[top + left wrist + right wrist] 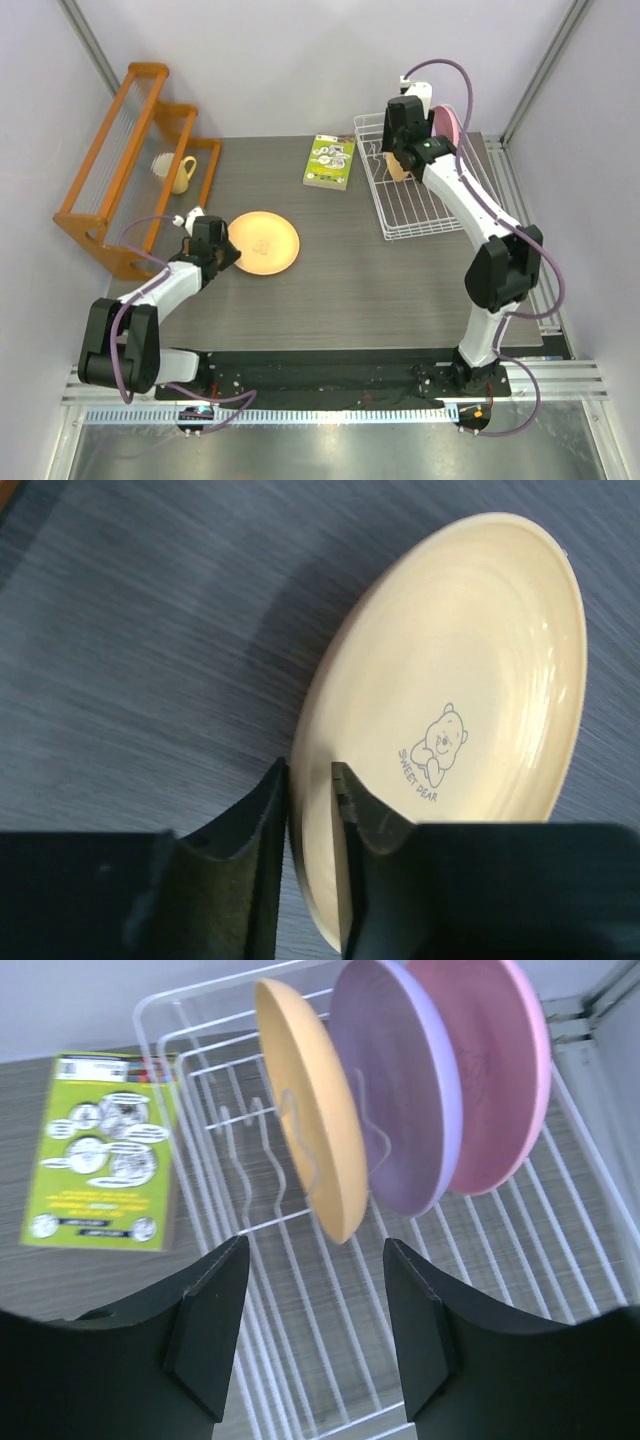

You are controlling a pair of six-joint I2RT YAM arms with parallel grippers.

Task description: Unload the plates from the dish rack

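Observation:
The white wire dish rack (420,215) stands at the back right. In the right wrist view, the rack (330,1340) holds three plates upright between its tines: orange-yellow (305,1110), pale lilac (400,1090) and pink (490,1060). The pink plate (447,125) shows in the top view too. My right gripper (315,1245) is open over the rack, just in front of the orange-yellow plate's lower edge, touching nothing. A fourth plate, pale yellow-orange with a bear print (470,680), lies flat on the table (264,243). My left gripper (310,770) is partly open around its near rim.
A green-white booklet (330,162) lies left of the dish rack and also shows in the right wrist view (100,1150). An orange wooden rack (130,160) stands at the far left with a yellow mug (183,175) in it.

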